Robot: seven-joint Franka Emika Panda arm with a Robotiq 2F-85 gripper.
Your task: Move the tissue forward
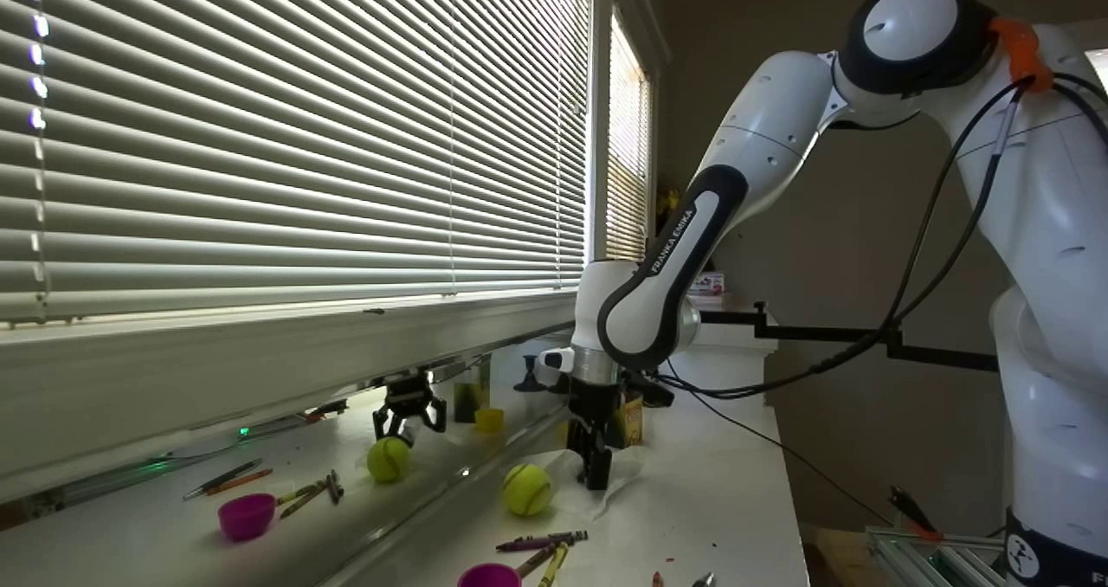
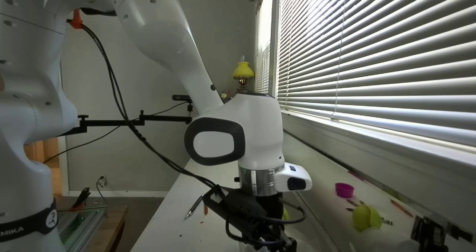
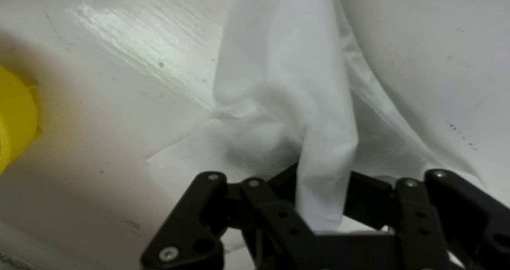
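Two fingers (image 3: 367,200) of one tool (image 3: 323,192) clamp one white tissue (image 3: 305,90) beside one yellow-green ball (image 1: 526,490).

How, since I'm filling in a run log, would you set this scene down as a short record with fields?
Task item: thin, creased white tissue, on a white surface
Tool: gripper pointing down at the tissue, a raised fold between its fingers; whether they press on it is unclear
Beside the tissue: yellow-green ball; contact unclear
Other items: crayons, pen
Cut off by frame: magenta cup, bottom of an exterior view; yellow object, left edge of the wrist view
Background: window blinds
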